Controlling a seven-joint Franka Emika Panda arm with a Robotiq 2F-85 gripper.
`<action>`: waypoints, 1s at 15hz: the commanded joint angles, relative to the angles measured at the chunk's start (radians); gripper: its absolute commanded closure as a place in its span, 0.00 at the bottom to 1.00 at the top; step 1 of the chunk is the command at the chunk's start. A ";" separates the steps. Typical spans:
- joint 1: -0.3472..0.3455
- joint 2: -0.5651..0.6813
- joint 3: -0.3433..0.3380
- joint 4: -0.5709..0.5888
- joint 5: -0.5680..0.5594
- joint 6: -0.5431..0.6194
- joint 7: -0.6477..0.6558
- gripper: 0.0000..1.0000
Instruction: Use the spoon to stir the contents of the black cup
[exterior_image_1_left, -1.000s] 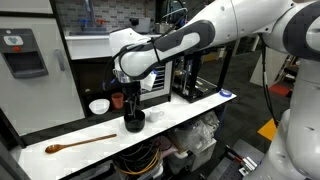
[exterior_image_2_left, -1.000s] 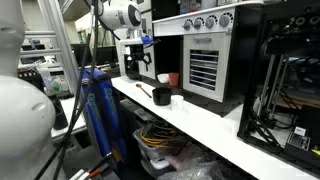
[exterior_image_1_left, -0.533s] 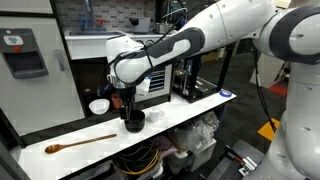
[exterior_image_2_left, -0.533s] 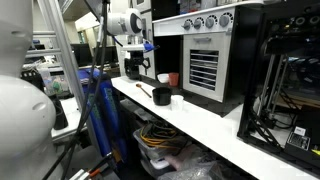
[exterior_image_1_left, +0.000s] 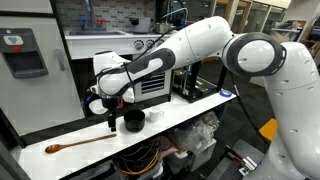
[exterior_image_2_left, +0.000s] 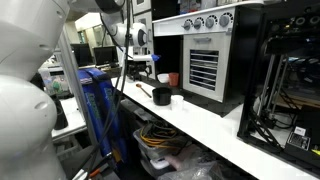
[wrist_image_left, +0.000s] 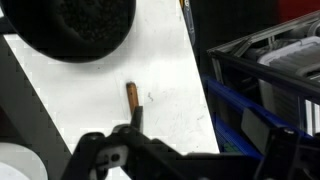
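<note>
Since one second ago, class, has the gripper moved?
Yes. The gripper has gone from above the black cup down toward the table beside it, at the near end of the spoon.

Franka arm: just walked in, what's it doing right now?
The gripper hangs over the handle end of the wooden spoon, which lies flat on the white table next to the black cup. In the wrist view the handle's end shows just ahead of the fingers. The spoon is not yet lifted, so no stirring has begun. The jaws are open.
</note>
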 joint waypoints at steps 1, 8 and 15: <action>0.040 0.094 0.001 0.121 -0.057 0.014 -0.056 0.00; 0.116 0.214 -0.033 0.224 -0.163 0.124 -0.032 0.00; 0.122 0.337 -0.034 0.374 -0.141 0.082 -0.044 0.00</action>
